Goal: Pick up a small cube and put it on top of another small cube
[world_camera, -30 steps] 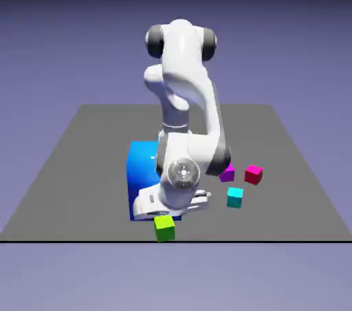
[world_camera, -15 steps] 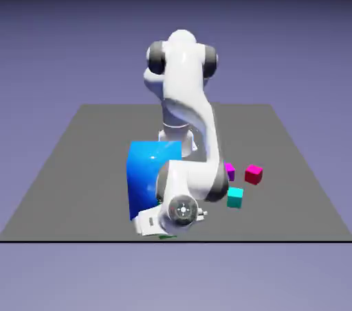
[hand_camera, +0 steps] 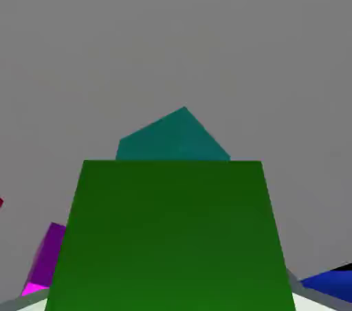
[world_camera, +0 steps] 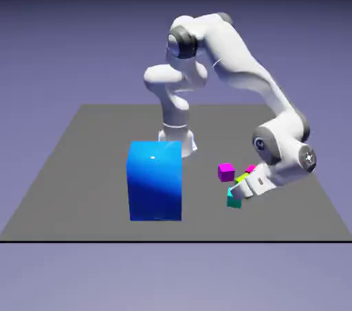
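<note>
My gripper (world_camera: 241, 185) is shut on the tiny lime-green cube (world_camera: 242, 178), held tilted and low toward the exterior view's right. The tiny cyan cube (world_camera: 234, 200) rests on the table directly under it; whether the two touch cannot be told. In the hand view the lime-green cube (hand_camera: 172, 234) fills the lower half and the fingertips show at its two sides, in the bottom corners. Just beyond it, the cyan cube (hand_camera: 175, 138) shows its top corner.
The big blue block (world_camera: 155, 180) stands left of the cubes, and its corner shows in the hand view (hand_camera: 331, 283). A purple cube (world_camera: 225, 171) lies just behind the cyan one. A crimson-pink cube (world_camera: 251, 167) is mostly hidden by the hand. The table's front edge (world_camera: 172, 240) is near.
The arm swung from in front of the blue block over to the exterior view's right. The lime-green cube left the table's front edge and now hangs in the gripper above the cyan cube.
</note>
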Motion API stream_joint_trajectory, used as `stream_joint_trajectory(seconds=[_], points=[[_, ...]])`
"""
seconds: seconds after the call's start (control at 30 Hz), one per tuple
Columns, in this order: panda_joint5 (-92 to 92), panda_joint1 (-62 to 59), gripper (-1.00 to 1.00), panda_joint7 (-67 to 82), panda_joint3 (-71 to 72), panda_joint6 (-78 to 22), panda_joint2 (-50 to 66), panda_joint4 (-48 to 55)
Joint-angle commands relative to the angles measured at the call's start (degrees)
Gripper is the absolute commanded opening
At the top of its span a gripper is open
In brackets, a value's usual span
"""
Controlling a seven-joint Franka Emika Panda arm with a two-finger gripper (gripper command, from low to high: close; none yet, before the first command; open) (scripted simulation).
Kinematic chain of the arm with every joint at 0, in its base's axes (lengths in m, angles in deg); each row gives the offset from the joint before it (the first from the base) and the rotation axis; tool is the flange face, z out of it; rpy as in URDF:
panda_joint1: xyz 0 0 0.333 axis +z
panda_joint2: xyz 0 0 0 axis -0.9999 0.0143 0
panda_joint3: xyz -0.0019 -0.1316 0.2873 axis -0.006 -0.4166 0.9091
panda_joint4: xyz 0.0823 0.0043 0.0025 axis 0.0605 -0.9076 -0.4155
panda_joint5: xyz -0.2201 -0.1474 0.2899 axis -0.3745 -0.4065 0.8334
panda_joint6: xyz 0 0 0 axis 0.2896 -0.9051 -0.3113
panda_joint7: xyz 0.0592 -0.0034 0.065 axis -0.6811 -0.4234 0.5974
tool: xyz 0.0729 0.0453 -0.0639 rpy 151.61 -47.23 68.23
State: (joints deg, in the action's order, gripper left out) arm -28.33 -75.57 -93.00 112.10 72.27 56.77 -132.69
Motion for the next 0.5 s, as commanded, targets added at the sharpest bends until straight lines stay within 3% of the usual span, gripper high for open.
stream_joint_trajectory(seconds=[0.0,0.23,0.37,0.4,0.47], points=[[-0.68,0.47,-1.0,-0.92,2.08,0.31,-0.95,-1.65],[-3.82,3.2,-1.0,-6.13,13.98,2.1,-6.37,-11.12],[-7.39,3.04,-1.0,-8.34,11.59,10.89,-3.22,-17.74],[-7.39,3.04,1.0,-8.34,11.59,10.89,-3.22,-17.74],[-6.38,3.09,1.0,-7.72,12.27,8.41,-4.11,-15.87]])
